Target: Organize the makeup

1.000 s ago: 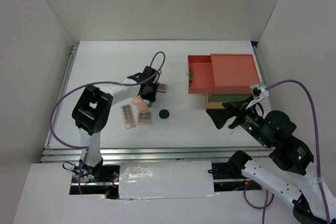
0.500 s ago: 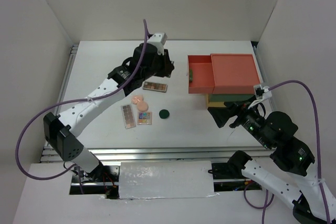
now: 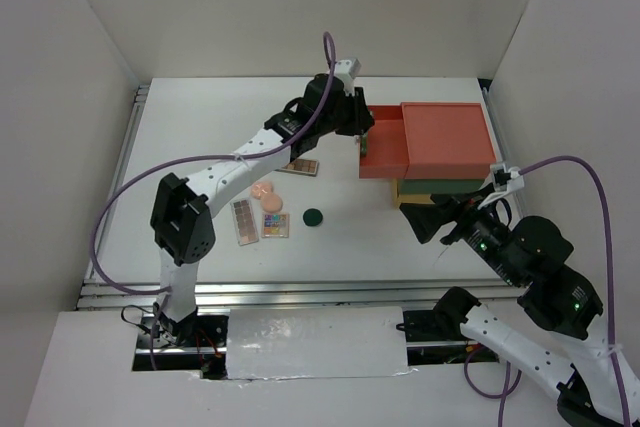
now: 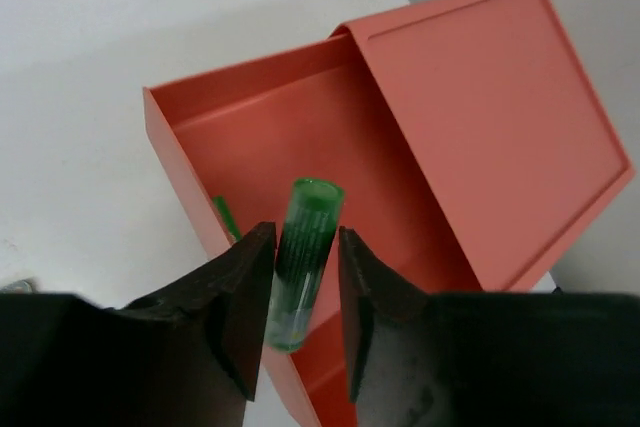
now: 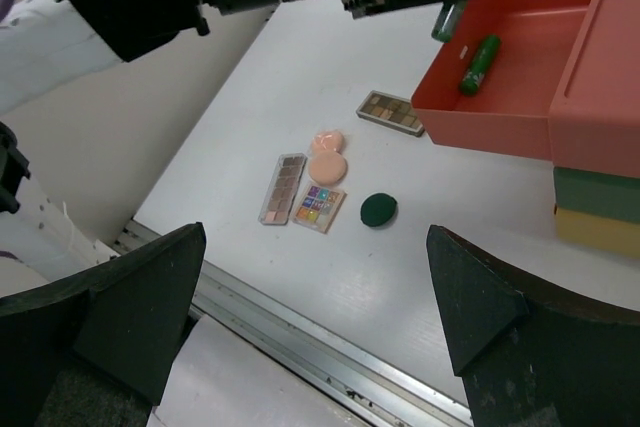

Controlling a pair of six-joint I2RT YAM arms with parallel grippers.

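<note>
My left gripper (image 3: 361,133) is opening and letting go of a green tube (image 4: 303,252) over the open red drawer (image 4: 300,127); the tube also shows in the right wrist view (image 5: 455,9). A second green tube (image 5: 478,62) lies inside the drawer. On the table lie one long palette (image 3: 300,166), two peach compacts (image 3: 262,190) (image 3: 271,204), another long palette (image 3: 244,221), the small multicoloured palette (image 3: 276,225) and the dark green disc (image 3: 313,216). My right gripper (image 3: 415,219) is open and empty, in front of the drawer box.
The drawer box (image 3: 447,137) has a red top with green and yellow layers beneath, at the right back of the table. White walls enclose the table on three sides. A metal rail (image 3: 300,292) runs along the near edge.
My left arm has swung from the cluster of makeup on the table up and right to the open drawer, carrying the green tube. The right arm has barely moved.
</note>
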